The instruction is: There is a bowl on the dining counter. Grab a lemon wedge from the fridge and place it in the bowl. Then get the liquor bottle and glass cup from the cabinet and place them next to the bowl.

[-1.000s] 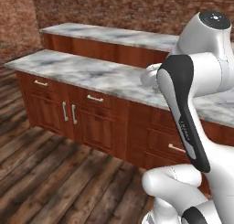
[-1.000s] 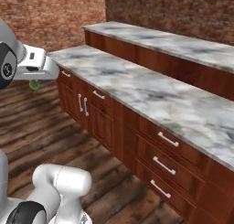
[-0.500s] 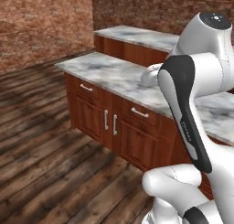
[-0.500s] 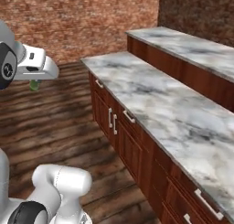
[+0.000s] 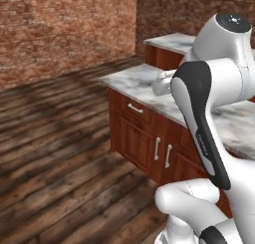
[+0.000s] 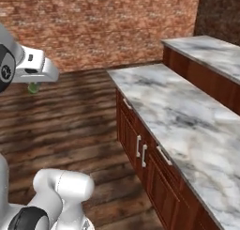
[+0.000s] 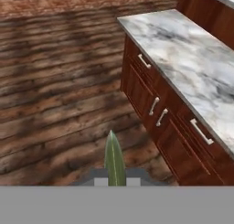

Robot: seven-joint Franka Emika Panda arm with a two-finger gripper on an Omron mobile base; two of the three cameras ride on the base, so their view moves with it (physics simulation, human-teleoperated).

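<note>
Two marble tabletops appear in the left base view: a near one (image 5: 149, 83) over wood drawers, and a higher dining counter (image 5: 172, 40) behind it, with plank floor (image 5: 60, 138) and brick wall (image 5: 64, 29). Right base view: my tool (image 6: 33, 87) hangs above the floor, left of the near tabletop. Hand view: my tool is clamped narrow on the lemon wedge (image 7: 114, 160), over the floor.
</note>
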